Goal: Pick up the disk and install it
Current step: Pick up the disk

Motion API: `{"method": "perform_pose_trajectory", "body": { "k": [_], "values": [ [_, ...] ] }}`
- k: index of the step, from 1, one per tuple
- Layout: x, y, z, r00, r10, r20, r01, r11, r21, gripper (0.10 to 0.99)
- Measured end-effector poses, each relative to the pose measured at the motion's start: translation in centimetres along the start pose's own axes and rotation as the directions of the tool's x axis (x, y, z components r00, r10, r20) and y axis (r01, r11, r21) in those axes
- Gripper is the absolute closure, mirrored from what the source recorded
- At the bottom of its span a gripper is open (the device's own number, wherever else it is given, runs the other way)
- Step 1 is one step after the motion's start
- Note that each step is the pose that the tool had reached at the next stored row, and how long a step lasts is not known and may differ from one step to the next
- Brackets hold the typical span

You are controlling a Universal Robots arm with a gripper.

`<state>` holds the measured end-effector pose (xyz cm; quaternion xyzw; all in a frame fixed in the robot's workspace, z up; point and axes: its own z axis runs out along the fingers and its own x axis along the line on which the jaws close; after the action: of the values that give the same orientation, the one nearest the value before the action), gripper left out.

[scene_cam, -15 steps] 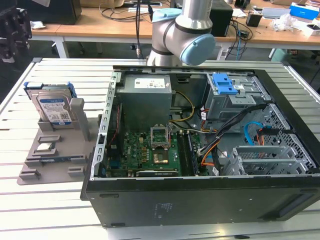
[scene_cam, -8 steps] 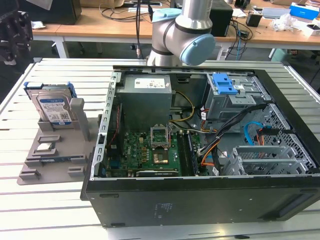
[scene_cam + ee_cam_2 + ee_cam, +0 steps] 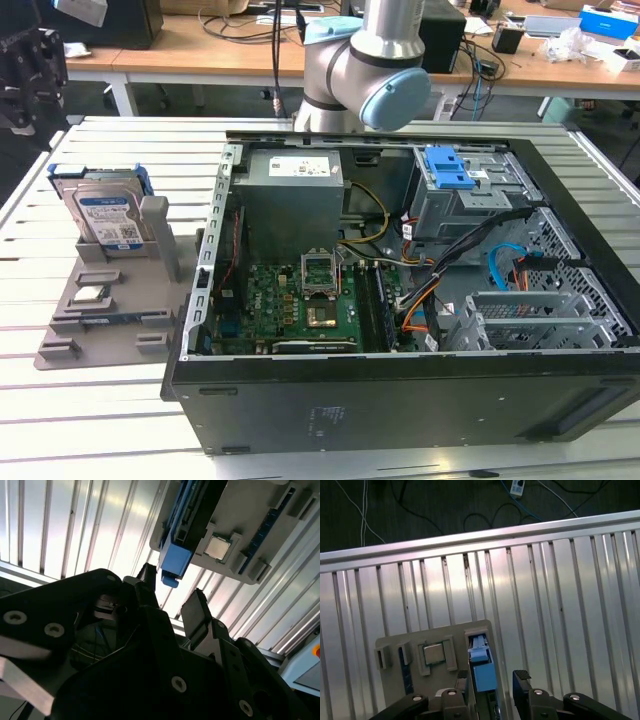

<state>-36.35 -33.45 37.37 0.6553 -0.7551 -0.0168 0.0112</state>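
Note:
The disk [image 3: 105,215] stands on edge in a grey holder [image 3: 60,345] on the slatted table, at the exterior view's left. It is silver-grey with a blue-and-white label and a blue frame. My gripper [image 3: 30,100] hangs high above and to the left of it there, well apart from it. In both wrist views the black fingers [image 3: 522,679] stand open. The disk's blue edge [image 3: 483,672] shows between and beyond them, and the same blue edge [image 3: 175,560] lies past my gripper [image 3: 172,597]. Nothing is held.
A small square silver chip [image 3: 90,294] lies in the holder beside the disk. The open computer case [image 3: 400,400] takes up the middle and right, with a blue latch on a grey metal cage [image 3: 455,170] at its back right. The arm's base [image 3: 360,70] stands behind the case.

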Motion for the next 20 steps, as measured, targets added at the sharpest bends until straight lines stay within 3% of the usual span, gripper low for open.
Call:
{"method": "perform_pose_trajectory", "body": {
  "k": [7, 13, 20],
  "values": [
    [0.19, -0.06, 0.59, 0.9999, -0.011, -0.0016, 0.011, 0.9999, 0.0, 0.604],
    [1.1, -0.2, 0.72, 0.9999, -0.012, -0.0016, 0.012, 0.9999, 0.0, 0.604],
    [1.09, -1.15, 1.22, 0.9999, -0.016, -0.0026, 0.016, 0.9999, 0.0, 0.604]
  ]
}}
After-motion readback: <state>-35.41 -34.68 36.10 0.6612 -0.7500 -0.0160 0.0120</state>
